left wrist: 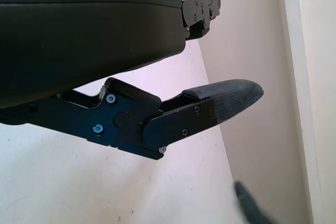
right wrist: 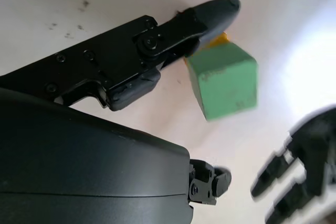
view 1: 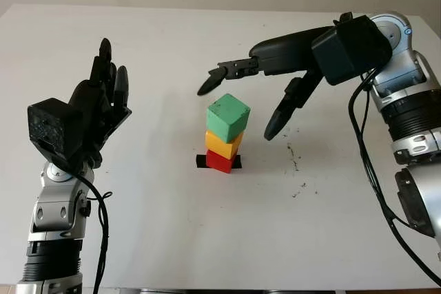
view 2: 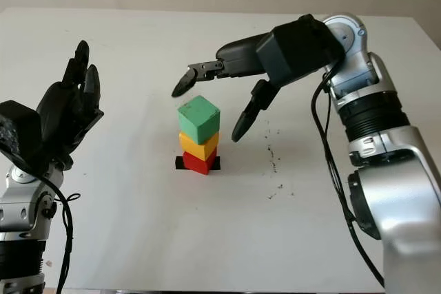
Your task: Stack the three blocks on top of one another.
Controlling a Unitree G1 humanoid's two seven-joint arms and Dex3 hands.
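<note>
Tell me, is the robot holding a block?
No. The right robot hand is open above the green block, apart from it. The left robot hand is open too, raised off to the side.

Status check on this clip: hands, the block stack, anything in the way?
Right hand open, hovering around green block, not touching. Left hand open, raised at table's left. Green on yellow block on red block. Nothing obstructing.

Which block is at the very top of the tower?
The green cube-shaped block is on top. The yellow block sits under it in the middle, and the red block is at the bottom, on the white table.
</note>
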